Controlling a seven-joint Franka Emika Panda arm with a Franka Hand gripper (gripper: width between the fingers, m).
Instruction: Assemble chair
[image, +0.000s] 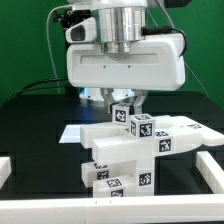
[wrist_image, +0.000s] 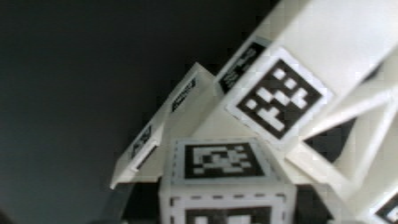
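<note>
My gripper (image: 124, 102) hangs over the middle of the black table, above a cluster of white chair parts with black-and-white tags. It looks shut on a small square white post (image: 122, 113), whose tagged end fills the space between the dark fingers (wrist_image: 132, 196) in the wrist view (wrist_image: 222, 165). A long white bar (image: 165, 132) with tags lies just to the exterior view's right of the post. A larger white block assembly (image: 120, 160) sits below and in front of it. In the wrist view a big tagged white frame part (wrist_image: 276, 92) lies close behind the post.
A flat white piece (image: 78, 131) lies to the exterior view's left of the cluster. White rails sit at the front left (image: 6, 170) and front right (image: 208, 172), with a white edge (image: 110, 208) along the front. Green wall behind.
</note>
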